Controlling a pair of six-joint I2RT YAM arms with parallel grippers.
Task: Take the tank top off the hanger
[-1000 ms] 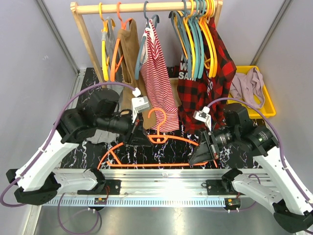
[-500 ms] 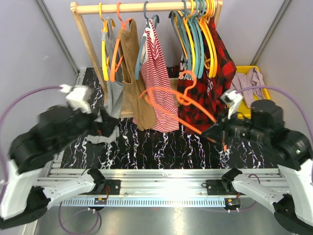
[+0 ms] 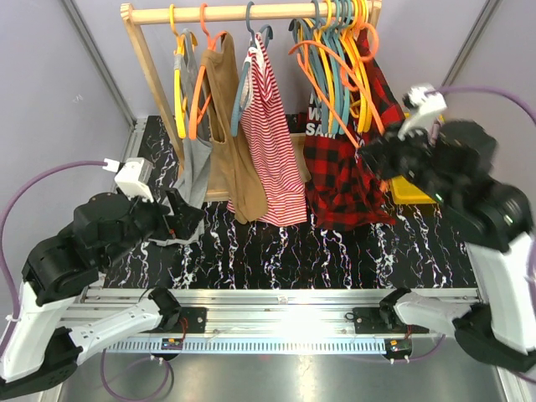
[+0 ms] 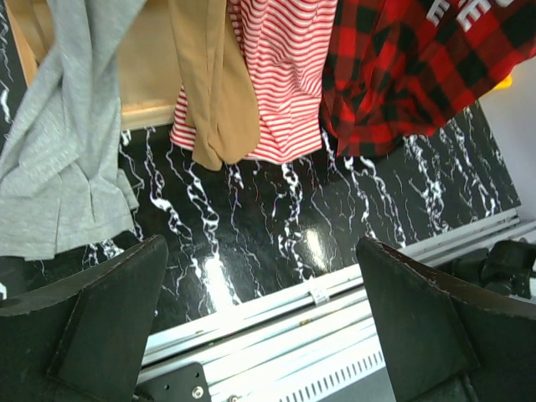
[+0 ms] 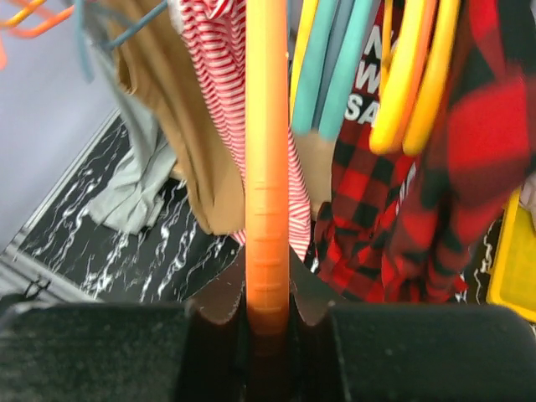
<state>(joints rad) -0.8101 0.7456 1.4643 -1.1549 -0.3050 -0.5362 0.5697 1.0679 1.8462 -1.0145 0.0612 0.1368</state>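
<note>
A bare orange hanger (image 5: 267,167) stands clamped between the fingers of my right gripper (image 5: 267,289), which is shut on its bar. Seen from the top, that right gripper (image 3: 374,153) is raised at the rack's right end, and the hanger slants up among the hangers there. No garment is on it. A grey tank top (image 3: 194,159), a tan one (image 3: 230,142) and a red-striped one (image 3: 272,142) hang on the rod (image 3: 251,12). My left gripper (image 3: 180,219) is well above the table at the left, open and empty (image 4: 260,251), beside the grey top's hem (image 4: 59,167).
A red plaid shirt (image 3: 343,176) hangs under several teal, yellow and orange hangers at the rod's right end. A yellow bin (image 3: 410,191) is mostly hidden behind my right arm. The wooden rack post (image 3: 155,75) stands at the left on the black marble table (image 3: 285,251).
My left gripper let go of the orange hanger, opened and drew back to the left. My right arm lifted the hanger from over the table up to the rack's right end.
</note>
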